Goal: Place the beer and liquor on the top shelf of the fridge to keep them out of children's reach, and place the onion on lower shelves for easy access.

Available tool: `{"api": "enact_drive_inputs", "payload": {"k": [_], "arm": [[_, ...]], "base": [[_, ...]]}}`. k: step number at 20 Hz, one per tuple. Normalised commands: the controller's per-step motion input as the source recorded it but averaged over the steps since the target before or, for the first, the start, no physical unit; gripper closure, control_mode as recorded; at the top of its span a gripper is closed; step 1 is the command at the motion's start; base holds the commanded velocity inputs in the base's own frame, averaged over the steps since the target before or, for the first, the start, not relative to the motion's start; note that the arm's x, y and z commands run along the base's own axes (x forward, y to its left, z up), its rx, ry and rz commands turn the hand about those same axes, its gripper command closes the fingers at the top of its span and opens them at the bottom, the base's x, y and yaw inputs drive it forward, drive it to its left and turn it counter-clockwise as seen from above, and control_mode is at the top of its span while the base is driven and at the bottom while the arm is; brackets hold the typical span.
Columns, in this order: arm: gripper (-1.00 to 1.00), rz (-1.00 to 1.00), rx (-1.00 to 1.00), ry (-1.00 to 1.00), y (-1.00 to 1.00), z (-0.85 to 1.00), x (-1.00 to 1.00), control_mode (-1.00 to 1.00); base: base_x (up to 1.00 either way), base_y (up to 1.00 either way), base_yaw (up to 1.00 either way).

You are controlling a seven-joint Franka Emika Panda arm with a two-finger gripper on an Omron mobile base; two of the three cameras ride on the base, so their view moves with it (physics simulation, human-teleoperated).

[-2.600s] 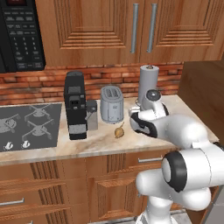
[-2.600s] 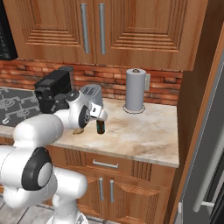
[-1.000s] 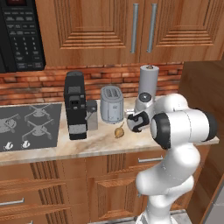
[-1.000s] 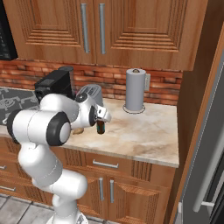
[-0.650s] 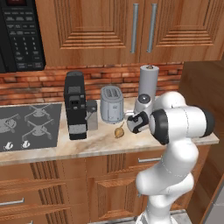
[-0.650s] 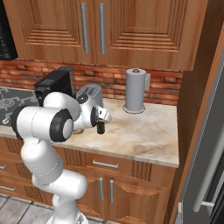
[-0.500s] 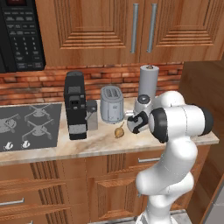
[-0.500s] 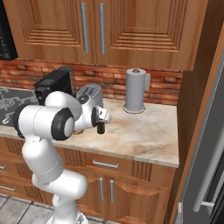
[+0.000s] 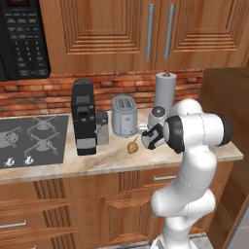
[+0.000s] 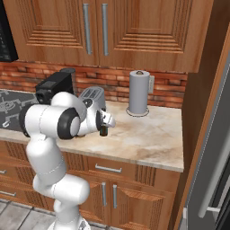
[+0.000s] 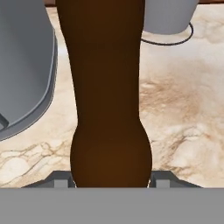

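The beer point(image 11: 107, 87), a dark brown bottle, stands close up in the hand view on the marble counter point(image 11: 183, 113). My gripper point(image 11: 111, 181) is shut on its lower body, a grey finger pad point(image 11: 162, 179) pressed against each side. In the right base view the gripper point(image 10: 104, 129) sits low over the counter beside the toaster, with the beer's dark base point(image 10: 103, 132) under it. The onion point(image 9: 132, 146) lies on the counter just left of the gripper point(image 9: 148, 138). The liquor and the fridge's shelves are out of view.
A grey toaster point(image 9: 124, 115) stands just behind the hand. A paper towel roll point(image 9: 165, 92) stands behind and to the right. A black coffee machine point(image 9: 83, 116) and a cooktop point(image 9: 29, 141) are to the left. The fridge's steel front point(image 10: 209, 188) is at the far right.
The jaws have closed in onto the beer. The arm has changed its pose, the hand has stayed over the beer, and the onion has not moved.
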Motion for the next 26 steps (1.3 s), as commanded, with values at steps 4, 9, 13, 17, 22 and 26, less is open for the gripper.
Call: {"api": "enact_drive_inputs", "payload": {"k": [4, 9, 13, 17, 22, 26], "arm": [[1.00, 0.00, 0.00, 0.00, 0.00, -0.15, 0.05, -1.00], [1.00, 0.00, 0.00, 0.00, 0.00, -0.11, 0.02, -1.00], [1.00, 0.00, 0.00, 0.00, 0.00, -0.01, -0.02, -1.00], [1.00, 0.00, 0.00, -0.01, 0.00, 0.19, -0.36, -1.00], [1.00, 0.00, 0.00, -0.01, -0.04, 0.54, -0.54, -1.00], [1.00, 0.00, 0.00, 0.00, -0.07, 0.68, -0.70, -1.00]], "base": [[0.00, 0.00, 0.00], [0.00, 0.00, 0.00], [0.00, 0.00, 0.00], [0.00, 0.00, 0.00], [0.00, 0.00, 0.00], [0.00, 0.00, 0.00]]}}
